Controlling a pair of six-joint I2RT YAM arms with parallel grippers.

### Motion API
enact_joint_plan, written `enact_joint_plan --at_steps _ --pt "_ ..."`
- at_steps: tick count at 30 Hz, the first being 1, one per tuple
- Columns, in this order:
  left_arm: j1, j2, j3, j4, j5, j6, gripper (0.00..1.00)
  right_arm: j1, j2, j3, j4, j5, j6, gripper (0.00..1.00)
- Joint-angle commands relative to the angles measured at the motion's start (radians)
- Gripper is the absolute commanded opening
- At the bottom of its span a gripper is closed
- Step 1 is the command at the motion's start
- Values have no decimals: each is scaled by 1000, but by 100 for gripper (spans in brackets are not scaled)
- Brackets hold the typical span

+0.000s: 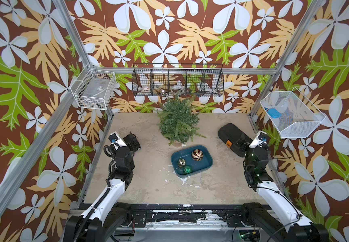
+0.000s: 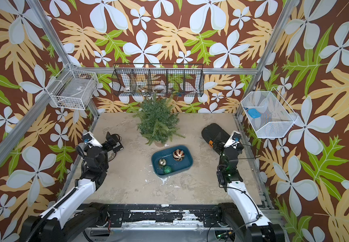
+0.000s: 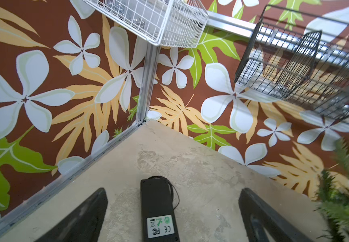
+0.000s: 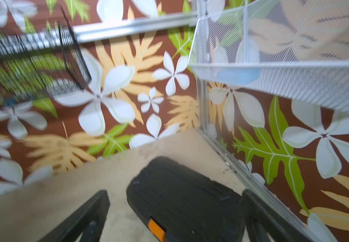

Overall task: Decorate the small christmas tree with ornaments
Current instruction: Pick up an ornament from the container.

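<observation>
Three ornaments (image 1: 190,162) wait in the blue tub (image 1: 208,165) at frame centre, below the tree (image 1: 177,120); both claws, left claw (image 3: 172,211) and right claw (image 4: 175,213), stand wide, holding nothing.

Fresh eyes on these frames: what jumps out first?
The small christmas tree stands bare at the back middle of the table. Just in front of it, a blue tub holds all three ornaments: the striped ball, gold ball and green ball. Loud floral wallpaper covers every wall.
</observation>
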Motion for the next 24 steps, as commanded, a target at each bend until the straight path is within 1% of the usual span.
enact_joint_plan --at_steps 1,3,4,5,6,7,8,11,13,15,16,17,20,24 --pt "6 -41 41 -208 110 -197 100 -11 -45 37 -228 -96 279 100" --pt "8 -94 15 -172 218 -257 100 -12 -45 54 -249 -238 320 100" --pt "8 -120 -5 -148 258 -288 100 -11 -34 68 -263 -299 313 100" --pt "9 -145 -18 -137 311 -302 100 -11 -11 97 -304 -380 300 96" --pt "9 -156 -6 -167 367 -304 96 -5 21 138 -356 -448 286 92" --pt "10 -153 17 -212 410 -305 92 5 53 174 -425 -492 264 90" --pt "9 -144 46 -273 460 -304 86 33 90 220 -501 -499 239 89" --pt "9 -130 76 -390 592 -324 78 149 173 281 -662 -471 163 89" --pt "8 -136 60 -414 683 -351 78 253 221 297 -724 -445 131 90" --pt "8 -143 38 -422 766 -380 82 331 277 308 -769 -420 122 91" --pt "8 -148 27 -431 798 -392 85 366 301 311 -782 -404 125 91" --pt "6 -157 8 -431 821 -415 86 407 320 308 -780 -383 130 92" --pt "3 -196 -50 -413 871 -459 86 475 355 293 -737 -360 154 92" --pt "-6 -236 -92 -419 912 -480 86 510 438 311 -710 -350 184 92"
